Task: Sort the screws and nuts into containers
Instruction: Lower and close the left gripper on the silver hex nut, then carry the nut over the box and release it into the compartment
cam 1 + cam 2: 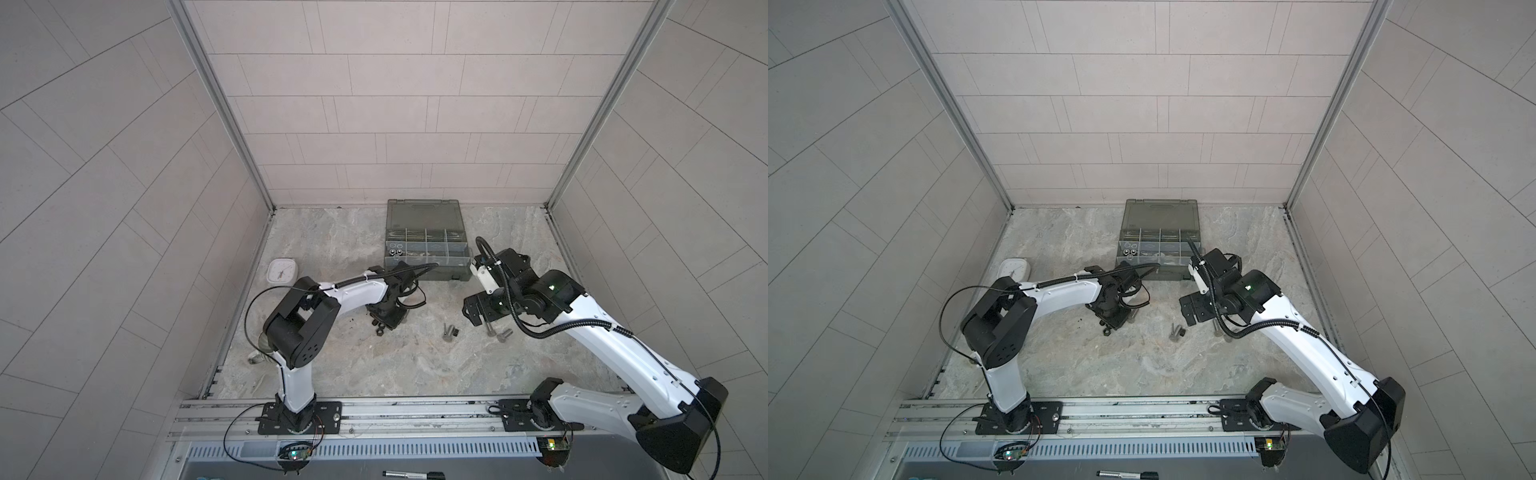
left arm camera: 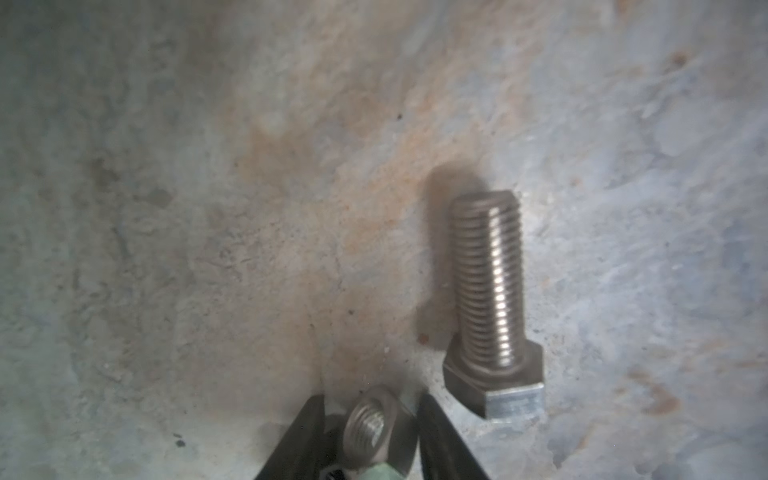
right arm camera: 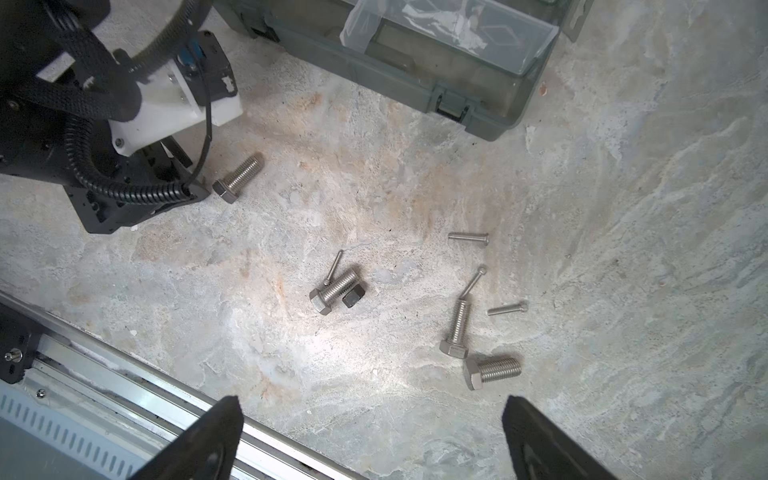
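In the left wrist view my left gripper (image 2: 372, 399) is shut on a silver nut (image 2: 370, 428) that stands tilted on edge between the black fingers. A thick hex-head screw (image 2: 488, 282) lies right beside it on the stone top. In both top views the left gripper (image 1: 380, 328) (image 1: 1106, 328) points down at the table. My right gripper (image 3: 370, 405) (image 1: 473, 311) hangs open and empty above several loose screws: thick ones (image 3: 332, 291) (image 3: 494, 370) and thin ones (image 3: 467, 237). A black nut (image 3: 354, 296) touches a thick screw. The containers sit in the open organizer case (image 1: 428, 245) (image 3: 395, 79) at the back.
A white square clock (image 1: 279, 270) lies at the left wall. A black marker (image 1: 411, 473) rests on the front ledge below the metal rail (image 1: 374, 411). Grey tiled walls enclose the table on three sides.
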Action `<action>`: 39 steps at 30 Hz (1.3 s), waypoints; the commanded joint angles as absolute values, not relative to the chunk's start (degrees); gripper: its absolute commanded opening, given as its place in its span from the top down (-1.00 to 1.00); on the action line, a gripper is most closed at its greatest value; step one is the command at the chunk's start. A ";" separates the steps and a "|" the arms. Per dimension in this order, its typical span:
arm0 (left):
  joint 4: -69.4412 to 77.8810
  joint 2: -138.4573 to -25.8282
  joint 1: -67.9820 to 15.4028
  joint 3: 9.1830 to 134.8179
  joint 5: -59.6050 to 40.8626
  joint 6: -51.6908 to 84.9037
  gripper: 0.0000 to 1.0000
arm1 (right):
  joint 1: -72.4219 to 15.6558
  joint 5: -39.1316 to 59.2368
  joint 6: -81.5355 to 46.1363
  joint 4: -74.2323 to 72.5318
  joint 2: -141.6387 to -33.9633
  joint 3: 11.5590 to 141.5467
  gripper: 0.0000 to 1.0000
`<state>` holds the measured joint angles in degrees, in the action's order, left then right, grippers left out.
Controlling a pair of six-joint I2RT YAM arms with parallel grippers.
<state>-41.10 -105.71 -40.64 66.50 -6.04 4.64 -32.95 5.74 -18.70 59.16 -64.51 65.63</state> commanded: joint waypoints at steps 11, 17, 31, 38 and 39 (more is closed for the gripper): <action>-43.10 -107.40 -40.90 69.17 -6.16 3.08 0.77 | -33.06 4.28 -18.95 59.38 -65.56 66.68 -0.98; -46.56 -107.63 -40.71 72.60 -5.28 2.11 0.80 | -33.06 4.04 -18.37 59.17 -66.61 67.50 -0.99; -51.55 -114.85 -34.23 93.27 -5.70 2.63 0.83 | -32.43 2.72 -16.91 58.19 -71.70 71.80 -0.99; -55.85 -124.63 -32.05 111.01 -5.28 3.84 0.83 | -31.50 2.28 -14.92 58.69 -75.88 76.11 -0.99; -56.21 -125.49 -31.70 112.65 -5.36 4.14 0.83 | -31.33 2.27 -14.57 58.77 -76.53 76.73 -0.99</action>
